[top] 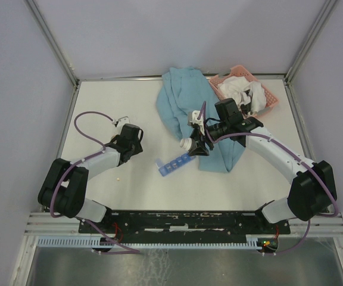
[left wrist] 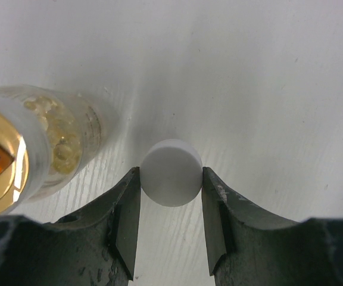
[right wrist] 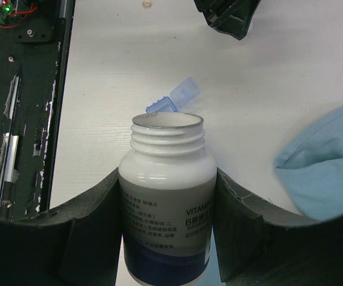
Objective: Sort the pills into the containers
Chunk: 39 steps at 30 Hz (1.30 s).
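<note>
Right tool (right wrist: 167, 176) is clamped on a white bottle (right wrist: 165, 161). The bottle's mouth is open, and the label starts "VITAM" with the rest behind a finger. The small print lines are unreadable, and there is a blue band low on the label.

Left tool (left wrist: 171, 180) grips a plain white round cap (left wrist: 171, 170) on the bench (top: 100, 101). Just left of it is a clear bottle (left wrist: 52, 140) of yellowish capsules (left wrist: 61, 146), with an orange-gold label I can't read.

The organiser (top: 174, 164) is a blue translucent strip at centre frame in the top view, with one lid flipped up, just beyond the white bottle's mouth. One tan pill (top: 119, 177) lies loose on the bench, lower left of the strip and well apart from it.

A blue cloth (top: 180, 98) and a pink basket (top: 271, 100) are at upper right.
</note>
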Motion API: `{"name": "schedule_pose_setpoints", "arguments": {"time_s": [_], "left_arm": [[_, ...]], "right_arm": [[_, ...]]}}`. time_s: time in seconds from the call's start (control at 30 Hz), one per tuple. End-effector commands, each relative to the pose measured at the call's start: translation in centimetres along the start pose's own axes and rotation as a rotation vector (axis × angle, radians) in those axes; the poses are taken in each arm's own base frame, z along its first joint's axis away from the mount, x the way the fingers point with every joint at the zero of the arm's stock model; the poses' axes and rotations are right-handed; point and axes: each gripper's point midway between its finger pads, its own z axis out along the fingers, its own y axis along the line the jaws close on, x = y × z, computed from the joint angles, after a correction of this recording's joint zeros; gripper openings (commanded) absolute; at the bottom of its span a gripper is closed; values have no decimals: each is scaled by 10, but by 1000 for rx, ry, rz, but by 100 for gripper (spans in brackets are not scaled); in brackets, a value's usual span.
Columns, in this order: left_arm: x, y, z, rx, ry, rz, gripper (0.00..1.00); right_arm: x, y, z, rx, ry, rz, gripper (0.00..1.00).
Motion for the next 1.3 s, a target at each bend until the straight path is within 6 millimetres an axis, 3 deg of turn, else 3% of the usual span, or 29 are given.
{"name": "schedule_pose_setpoints", "arguments": {"time_s": [0.0, 0.1, 0.43, 0.6, 0.87, 0.97, 1.1, 1.17, 1.27], "left_arm": [[-22, -5, 10, -32, -44, 50, 11], [-23, -3, 14, -53, -41, 66, 14], [-28, -10, 6, -14, -44, 57, 49], [-32, -12, 0, 7, -52, 50, 57], [-38, -31, -21, 124, -43, 28, 58], [-44, -58, -48, 307, -35, 29, 59], [-58, -99, -108, 641, -83, 52, 63], [-69, -106, -141, 749, -133, 65, 68], [-93, -108, -183, 849, -208, 79, 74]], "right_arm": [[-10, -3, -5, 13, -23, -27, 5], [-10, -4, -6, 17, -23, -25, 5], [-10, -4, -6, 16, -24, -23, 5], [-11, -3, -6, 15, -28, -20, 5], [-13, -3, -7, 7, -42, -12, 5], [-21, -1, -10, -13, -82, 5, 5], [-53, -8, -25, 40, -187, 58, 6], [-77, -21, -44, 146, -268, 76, 6], [-132, -51, -99, 360, -488, 108, 6]]}}
